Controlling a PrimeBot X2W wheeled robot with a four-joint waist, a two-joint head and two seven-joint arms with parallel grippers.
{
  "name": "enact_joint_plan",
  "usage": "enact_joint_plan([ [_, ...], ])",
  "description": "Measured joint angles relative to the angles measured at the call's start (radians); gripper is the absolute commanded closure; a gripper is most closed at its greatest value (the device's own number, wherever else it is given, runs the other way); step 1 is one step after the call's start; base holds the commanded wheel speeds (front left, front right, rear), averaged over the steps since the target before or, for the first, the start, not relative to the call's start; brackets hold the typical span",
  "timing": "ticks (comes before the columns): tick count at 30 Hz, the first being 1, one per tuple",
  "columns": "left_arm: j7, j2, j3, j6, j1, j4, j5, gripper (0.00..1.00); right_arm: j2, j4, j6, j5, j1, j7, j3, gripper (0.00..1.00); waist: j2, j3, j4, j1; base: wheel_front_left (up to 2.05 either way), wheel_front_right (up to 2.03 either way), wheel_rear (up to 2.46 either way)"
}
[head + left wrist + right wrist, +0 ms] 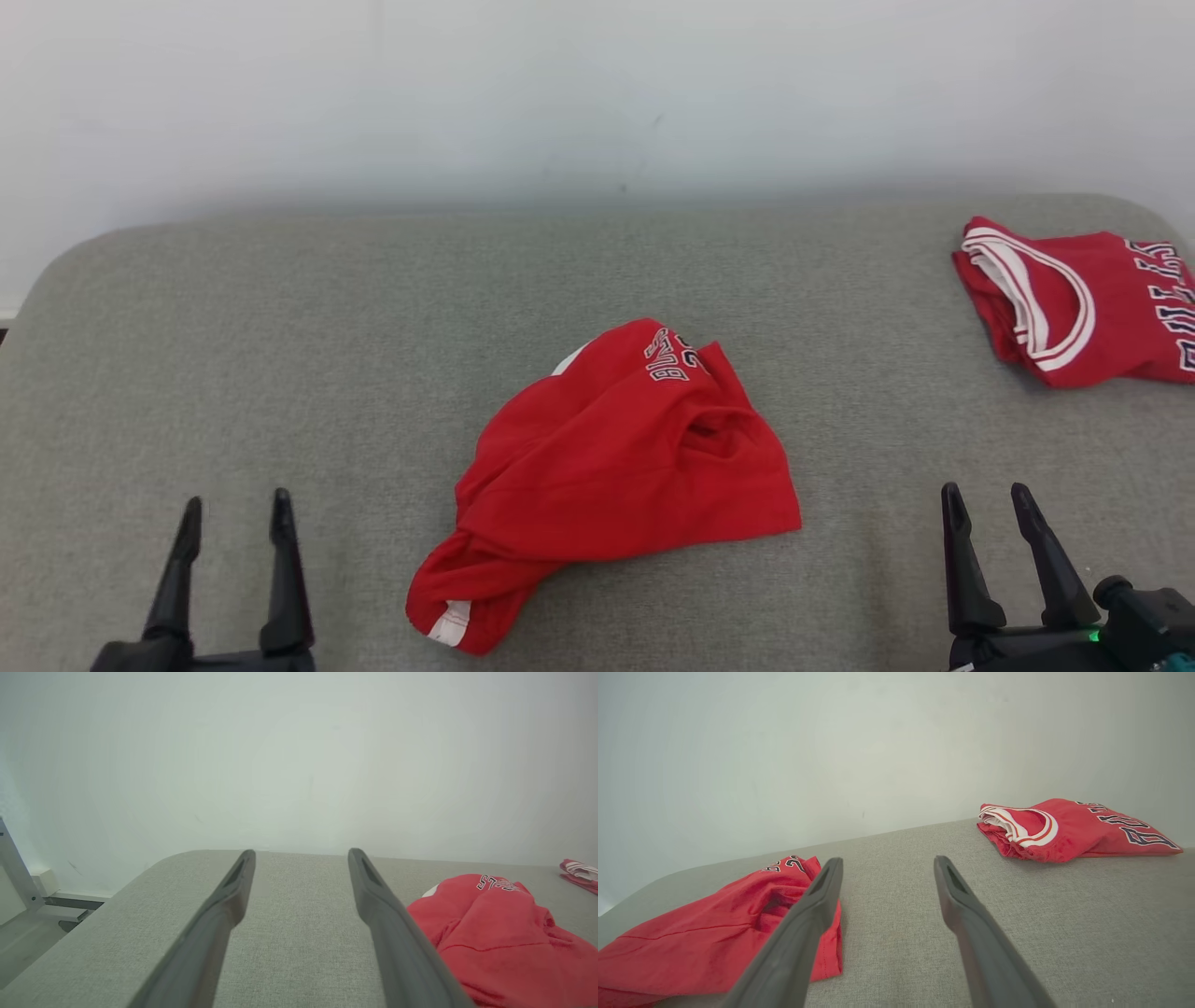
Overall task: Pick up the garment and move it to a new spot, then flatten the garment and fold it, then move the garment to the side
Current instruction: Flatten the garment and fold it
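Garment: your red garment lies crumpled in the middle of the grey table, between the two grippers and touching neither. It is well apart from the folded jersey at the far right.
Left gripper: your left gripper sits at the near left with its fingers spread wide and nothing between them.
Right gripper: your right gripper sits at the near right, likewise spread wide and empty.
Step in hand: by the look of it you are between grasps. The cloth is bunched and neither flattened nor folded, so either the pick-up or the flattening comes next. I cannot tell which.
Next move: you will likely want both arms brought in toward the heap, each closing on an outer edge rather than the bunched centre, so the folds can be drawn out.
Pointing: the lettering faces away from you toward the wall, and the white-trimmed corner points back at you, a little to your left.
Long axis: diagonal, from near-left to far-right.
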Motion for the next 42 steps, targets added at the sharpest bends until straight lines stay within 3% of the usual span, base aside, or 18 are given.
enact_joint_plan([
  [10, 0.000, -0.044, 0.086, -0.028, 0.051, 0.014, 0.045, 0.00, 0.012, 0.012, 0.000, 0.006, 0.027, -0.004, 0.023, 0.00, 0.0000, -0.018, -0.034, 0.0000, 0.00, 0.00, 0.00],
  [24, 0.000, -0.088, 0.123, -0.079, 0.032, 0.029, 0.095, 0.00, -0.030, 0.047, 0.000, 0.007, -0.053, 0.029, 0.088, 0.00, 0.0000, -0.014, 0.011, 0.0000, 0.00, 0.00, 0.00],
  [33, 0.000, -0.117, 0.103, -0.114, -0.012, 0.056, 0.109, 0.00, -0.064, 0.223, 0.000, 0.018, -0.198, 0.070, 0.121, 0.00, 0.0000, 0.006, 0.092, 0.0001, 0.00, 0.00, 0.00],
  [42, 0.000, -0.134, 0.054, -0.128, -0.057, 0.072, 0.112, 0.00, -0.094, 0.404, 0.000, 0.030, -0.327, 0.045, 0.151, 0.00, 0.0000, 0.043, 0.167, 0.0001, 0.00, 0.00, 0.00],
])
